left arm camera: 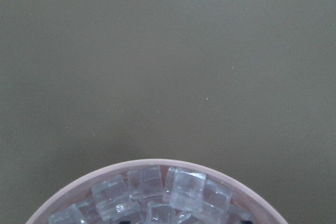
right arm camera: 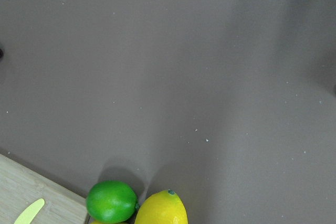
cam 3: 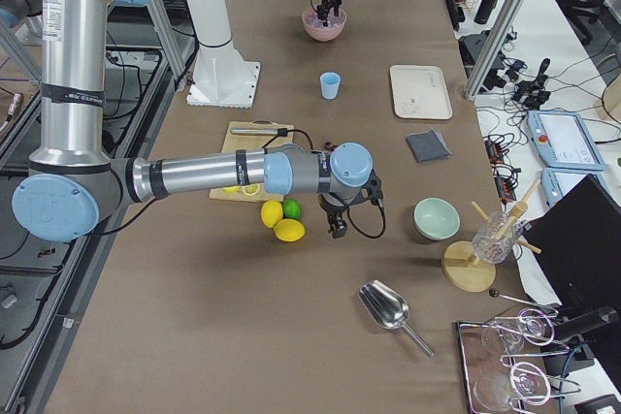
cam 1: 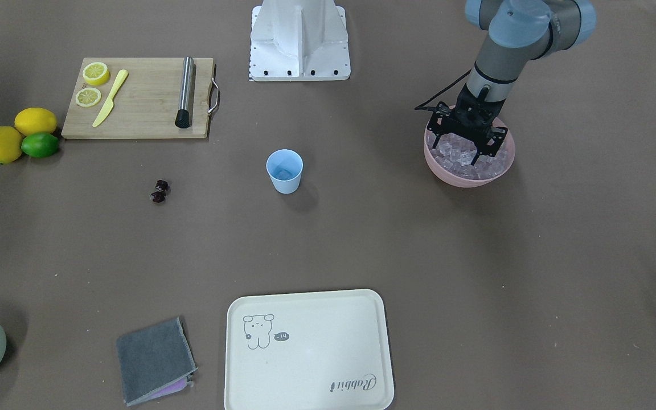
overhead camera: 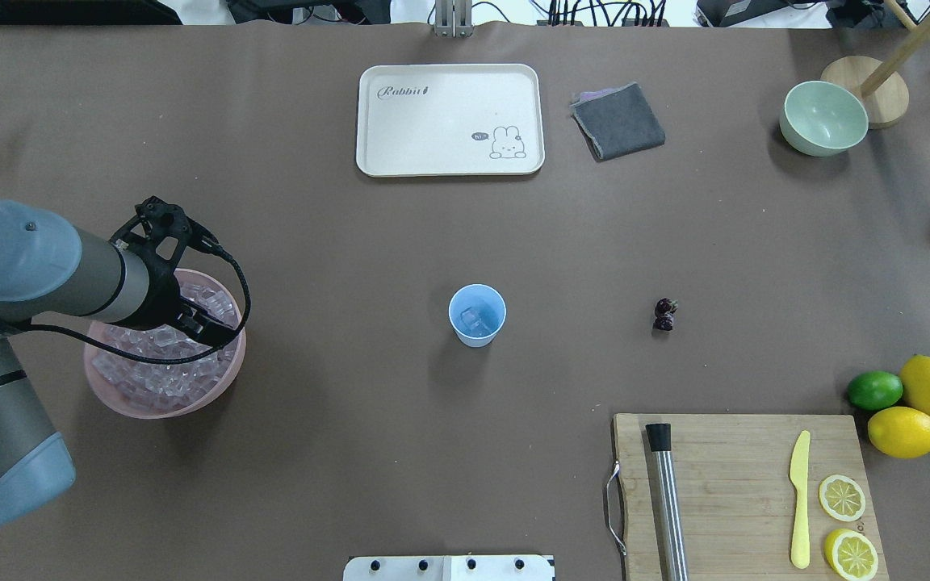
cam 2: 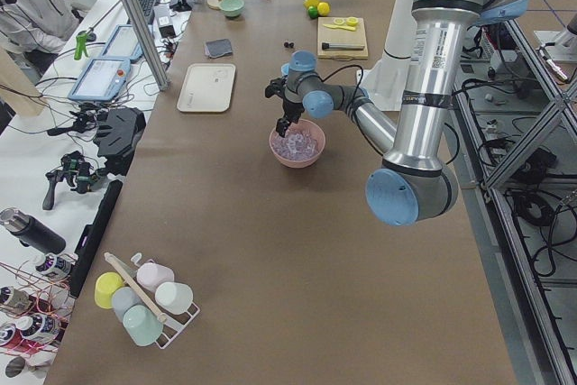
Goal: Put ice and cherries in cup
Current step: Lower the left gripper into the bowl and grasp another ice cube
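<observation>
Working with left gripper (cam 1: 460, 148) spread apart, tips down in ice (cam 1: 452, 164) of pink bowl (cam 1: 467, 181). Pinch one cube squarely, lift straight, carry to cup (cam 1: 284, 171) well aside.

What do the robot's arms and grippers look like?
The left arm and right arm are silver-grey tubes with pale blue joint caps. The left gripper and right gripper are black, skeletal two-finger claws. A thin black cable loops from the left wrist.
</observation>
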